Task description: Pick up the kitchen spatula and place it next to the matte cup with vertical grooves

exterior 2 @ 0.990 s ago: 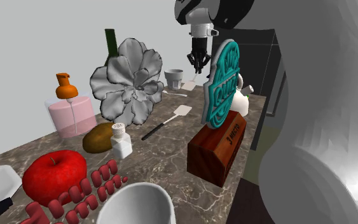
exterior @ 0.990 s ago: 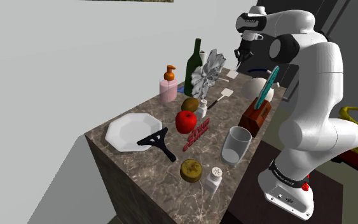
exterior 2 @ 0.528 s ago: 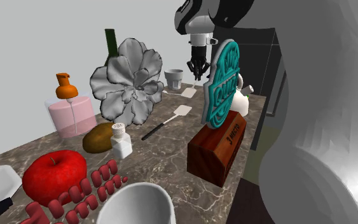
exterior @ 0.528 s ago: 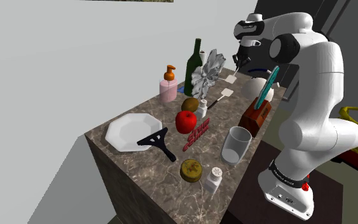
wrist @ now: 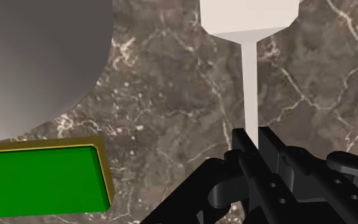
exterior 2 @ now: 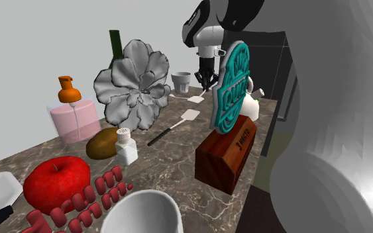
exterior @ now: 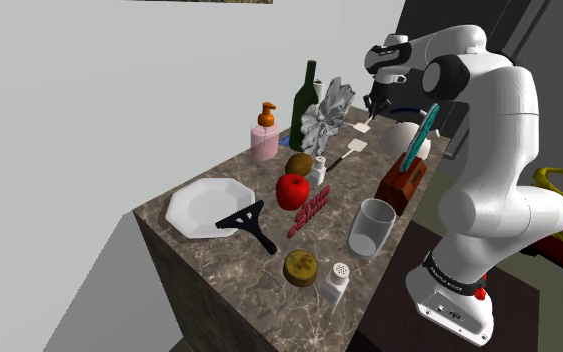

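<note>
Lower now hangs the gripper (wrist: 252,132) near the far edge of the counter (exterior 2: 178,151), clamped tight on the handle of the white spatula (wrist: 250,19). Best to ease down, lay it flat just beside the cup (exterior 2: 181,81), and release without nudging it.

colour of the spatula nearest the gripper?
The spatula is plain white, blade and handle alike; the wrist view shows it best.

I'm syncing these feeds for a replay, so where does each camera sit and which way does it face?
Shoulder view: beside the arm's base, looking down along the marble counter; whole white arm and gripper show.
Second exterior view: low by the red apple, facing the gripper at the far end; arm looms grey at right.
Wrist view: on the hand, looking down at the counter; black fingers clasp the white spatula.
Shared: both exterior views show the apple.
</note>
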Robot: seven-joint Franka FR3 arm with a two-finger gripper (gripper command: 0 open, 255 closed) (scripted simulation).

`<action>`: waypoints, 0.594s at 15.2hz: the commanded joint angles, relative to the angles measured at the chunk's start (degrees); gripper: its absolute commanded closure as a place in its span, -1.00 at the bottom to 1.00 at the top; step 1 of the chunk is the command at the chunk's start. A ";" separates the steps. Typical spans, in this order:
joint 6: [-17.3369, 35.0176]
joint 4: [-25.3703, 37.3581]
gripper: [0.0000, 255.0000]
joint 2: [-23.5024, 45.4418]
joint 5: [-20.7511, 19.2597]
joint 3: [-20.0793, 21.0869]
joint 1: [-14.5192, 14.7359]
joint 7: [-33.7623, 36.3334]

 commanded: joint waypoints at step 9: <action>3.30 -2.34 1.00 0.94 0.03 0.05 0.09 0.11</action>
